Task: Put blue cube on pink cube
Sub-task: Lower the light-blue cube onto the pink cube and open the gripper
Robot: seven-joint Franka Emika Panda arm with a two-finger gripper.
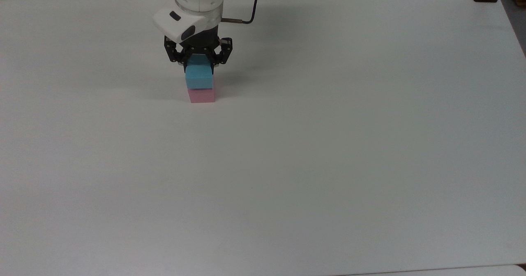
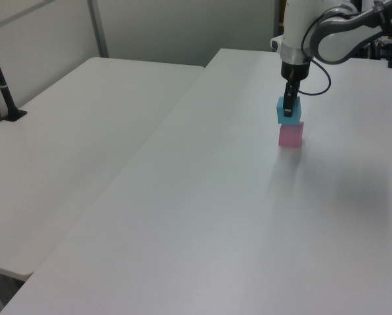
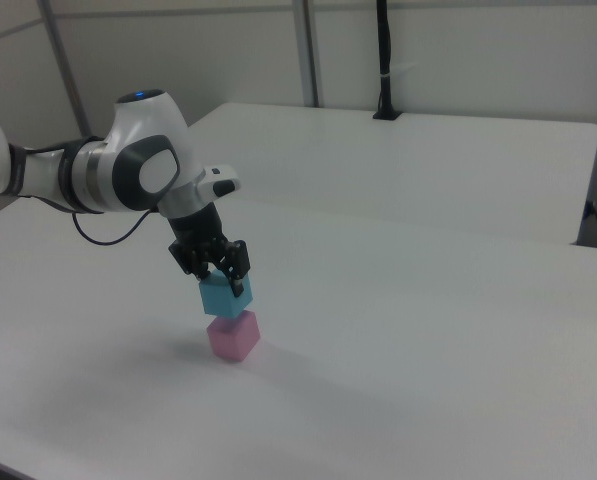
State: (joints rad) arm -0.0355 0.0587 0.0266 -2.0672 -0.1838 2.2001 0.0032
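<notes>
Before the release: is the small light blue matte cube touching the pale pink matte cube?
Not touching. In the right view the small light blue matte cube hangs just above the pale pink matte cube with a small gap between them.

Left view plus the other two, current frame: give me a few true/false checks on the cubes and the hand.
1. The small light blue matte cube sits directly above the pale pink matte cube. True.
2. The hand has let go and pulled clear. False: it is shut on the blue cube.
3. The pink cube rests on the white table. True.
4. The blue cube lies on the table beside the pink one. False: it is above it, off the table.
5. A second arm reaches in. False: one arm is at work.
</notes>
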